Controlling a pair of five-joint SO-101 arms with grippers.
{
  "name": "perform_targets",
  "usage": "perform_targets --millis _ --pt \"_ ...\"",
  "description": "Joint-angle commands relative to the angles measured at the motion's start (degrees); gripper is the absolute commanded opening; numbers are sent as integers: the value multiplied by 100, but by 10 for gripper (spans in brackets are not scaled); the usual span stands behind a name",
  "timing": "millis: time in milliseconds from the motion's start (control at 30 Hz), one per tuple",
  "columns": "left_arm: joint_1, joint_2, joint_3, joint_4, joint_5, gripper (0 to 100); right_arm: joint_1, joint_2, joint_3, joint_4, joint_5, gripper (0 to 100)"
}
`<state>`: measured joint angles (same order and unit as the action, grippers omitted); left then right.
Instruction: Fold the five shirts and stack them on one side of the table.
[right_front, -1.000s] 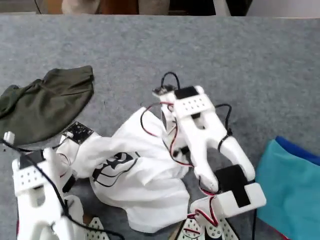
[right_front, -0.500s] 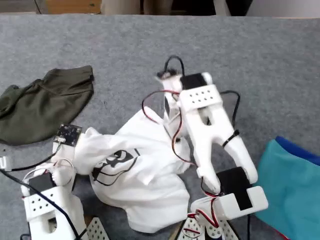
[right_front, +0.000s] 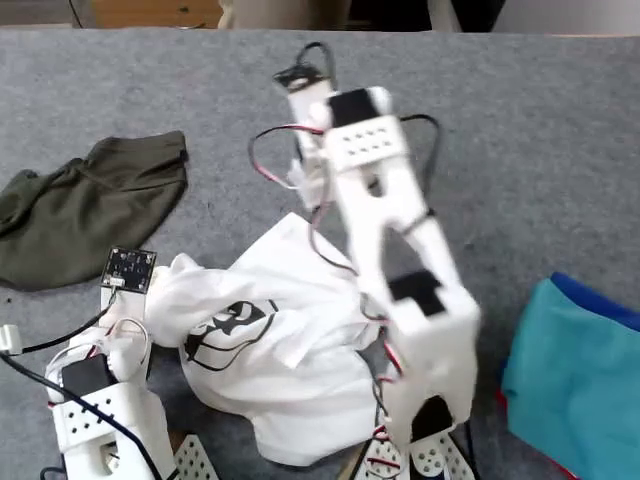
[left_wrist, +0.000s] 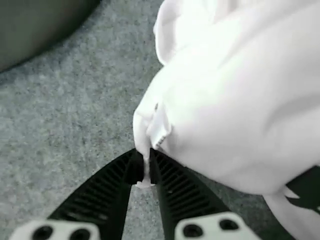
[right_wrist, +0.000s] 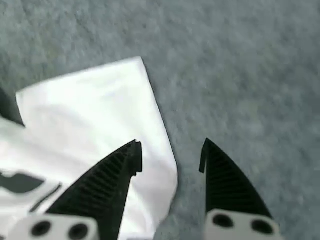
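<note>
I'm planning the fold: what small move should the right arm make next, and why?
Probably lower the right gripper and close on the edge of the white shirt: it is open with that edge between its fingertips, while the left gripper is shut on another edge, so both could then spread the crumpled shirt.

Overhead camera looks down; both wrist cameras closely share the white shirt (right_front: 290, 375).

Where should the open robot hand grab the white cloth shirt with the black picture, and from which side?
Probably the straight hem beside the free corner of the white cloth shirt, coming down from above. That edge lies flat on the grey table, in line with the gap between the fingers of the open right gripper; the rest is bunched up.
</note>
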<state>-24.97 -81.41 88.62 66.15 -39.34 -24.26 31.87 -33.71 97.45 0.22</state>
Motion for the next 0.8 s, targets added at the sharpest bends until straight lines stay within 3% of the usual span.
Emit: perform_targets --millis 0,267,767 --pt "44 -48 -26 -35 53 19 -338 1270 -1543 44 -9 202" --pt "26 -57 -26 -35 53 19 -558 3459 -4066 484 -9 202" --pt "18 -57 -26 -53 53 19 -716 3591 -3758 501 -9 202"
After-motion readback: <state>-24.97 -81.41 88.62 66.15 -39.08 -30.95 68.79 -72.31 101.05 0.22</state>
